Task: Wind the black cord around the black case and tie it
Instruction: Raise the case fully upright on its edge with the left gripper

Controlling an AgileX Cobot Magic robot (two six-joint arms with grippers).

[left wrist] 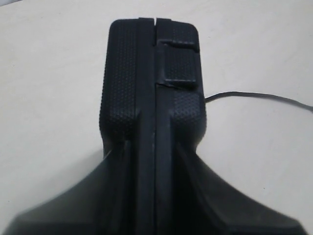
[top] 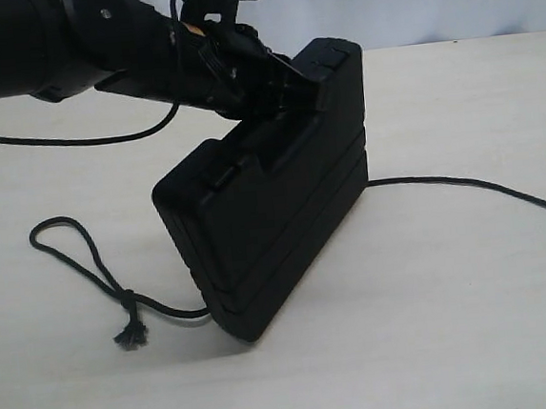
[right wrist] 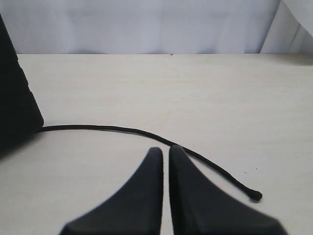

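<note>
The black case stands tilted on one long edge on the pale table. The left gripper is clamped narrowly on the case's upper edge. The black cord meets the foot of the case on both sides. Its knotted loop and frayed tuft lie on one side of the case and its plain tip well out on the other. The right gripper hangs near that tip, jaws pressed together and holding nothing.

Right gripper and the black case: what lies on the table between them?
Only the black cord, running from the black case past the right gripper to its plain tip; otherwise bare table. The right wrist view shows it.
</note>
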